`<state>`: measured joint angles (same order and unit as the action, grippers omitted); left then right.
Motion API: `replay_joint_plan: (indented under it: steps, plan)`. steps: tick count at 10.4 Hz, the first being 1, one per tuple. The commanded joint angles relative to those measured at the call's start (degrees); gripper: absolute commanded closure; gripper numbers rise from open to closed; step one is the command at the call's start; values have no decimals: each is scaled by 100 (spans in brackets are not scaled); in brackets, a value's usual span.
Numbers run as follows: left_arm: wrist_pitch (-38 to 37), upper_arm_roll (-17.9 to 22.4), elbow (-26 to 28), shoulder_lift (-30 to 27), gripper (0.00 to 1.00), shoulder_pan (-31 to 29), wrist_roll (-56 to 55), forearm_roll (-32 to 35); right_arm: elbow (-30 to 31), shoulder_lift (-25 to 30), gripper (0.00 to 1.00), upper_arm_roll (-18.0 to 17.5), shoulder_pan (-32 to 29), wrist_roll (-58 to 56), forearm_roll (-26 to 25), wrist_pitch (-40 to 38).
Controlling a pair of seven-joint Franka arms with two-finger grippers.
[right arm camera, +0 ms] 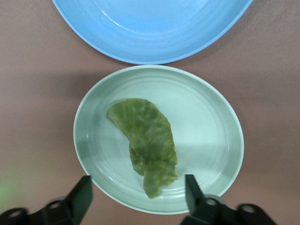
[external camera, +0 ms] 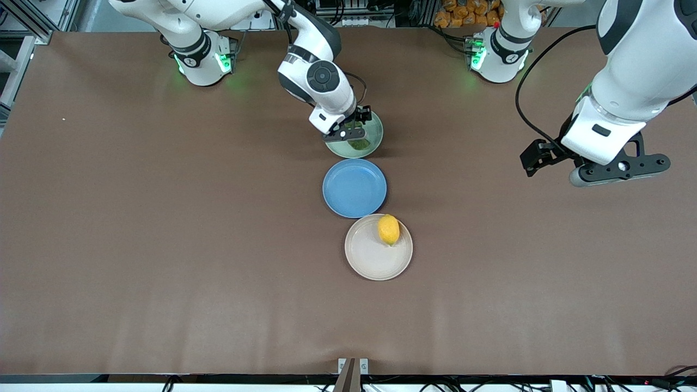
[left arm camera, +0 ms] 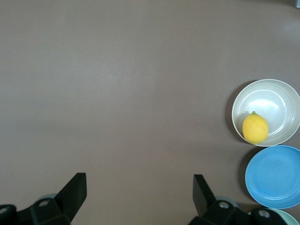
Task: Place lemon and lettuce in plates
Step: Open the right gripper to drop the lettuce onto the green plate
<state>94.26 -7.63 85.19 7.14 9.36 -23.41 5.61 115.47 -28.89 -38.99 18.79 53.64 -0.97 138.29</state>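
The lemon (external camera: 389, 229) lies in the beige-white plate (external camera: 375, 258), the plate nearest the front camera; both show in the left wrist view, lemon (left arm camera: 255, 128) and plate (left arm camera: 276, 98). The lettuce (right arm camera: 145, 143) lies in the pale green plate (right arm camera: 206, 126), which is farthest from the camera (external camera: 375, 133). My right gripper (external camera: 354, 130) is open and empty just above that plate, its tips (right arm camera: 138, 190) apart over the leaf's end. My left gripper (external camera: 536, 158) is open and empty, held high over bare table toward the left arm's end (left arm camera: 139, 185).
A blue plate (external camera: 354, 188) sits empty between the two task plates, also in the right wrist view (right arm camera: 154, 28) and left wrist view (left arm camera: 274, 177). The three plates form a line down the table's middle. Brown tabletop lies on both sides.
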Motion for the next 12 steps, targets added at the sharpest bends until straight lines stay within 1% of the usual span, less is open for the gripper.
replay_joint_plan:
  steps: [1, 2, 3, 5, 7, 8, 10, 12]
  plan:
    - [-145, -46, -55, -98, 0, -154, 553, -148, -339, -46, 0, -30, -121, 129, -53, -520]
    - [-145, -46, -55, -177, 0, -250, 678, -157, -471, -20, 0, -30, -226, 120, -53, -818]
    - [-145, -54, -55, -204, 0, -312, 680, -148, -516, 32, 0, -30, -340, 85, -61, -961]
    - [-145, -55, -55, -300, 0, -321, 671, -148, -525, 173, 0, -30, -612, -230, -53, -1119]
    - [-145, -46, -55, -397, 0, -408, 671, -148, -534, 366, 0, -30, -937, -573, -53, -1513]
    - [-154, -46, -47, -450, 0, -583, 680, -157, -604, 445, 0, -30, -1113, -774, -44, -1820]
    - [-154, -63, -55, -459, 0, -672, 671, -139, -911, 437, 0, -13, -1334, -873, -44, -2462]
    - [-163, -28, -29, -477, 0, -638, 671, -148, -1087, 437, 0, 14, -1579, -1073, -44, -2640]
